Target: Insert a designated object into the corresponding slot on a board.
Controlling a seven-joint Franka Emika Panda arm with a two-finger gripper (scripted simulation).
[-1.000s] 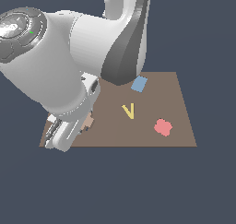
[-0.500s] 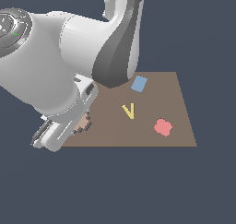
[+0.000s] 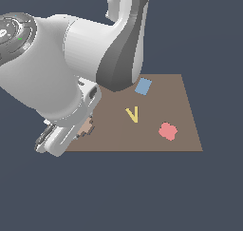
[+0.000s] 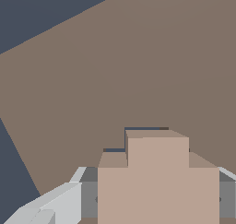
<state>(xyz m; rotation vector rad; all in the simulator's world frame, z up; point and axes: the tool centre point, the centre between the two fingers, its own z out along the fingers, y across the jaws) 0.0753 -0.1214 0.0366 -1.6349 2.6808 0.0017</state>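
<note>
Your gripper (image 4: 156, 197) stays clamped on the tan piece (image 3: 86, 128), now carried nearer the board (image 3: 185, 106) edge on the exterior view's left; slot partly hidden, so alignment's unverified.

A: In the exterior view the arm (image 3: 71, 78) covers the board's (image 3: 156, 106) whole corner on that view's left, so little of the 2 cut-outs shows. Only a sliver of the tan piece (image 3: 86, 128) peeks past the wrist.

B: And the gripper (image 3: 60, 139)?

A: Its fingertips are lost behind its own body there; open or closed cannot be told. In the wrist view the tan piece (image 4: 157, 181) is cut off by the picture's edge, and only parts of 2 fingers (image 4: 50, 204) flank it.
</note>
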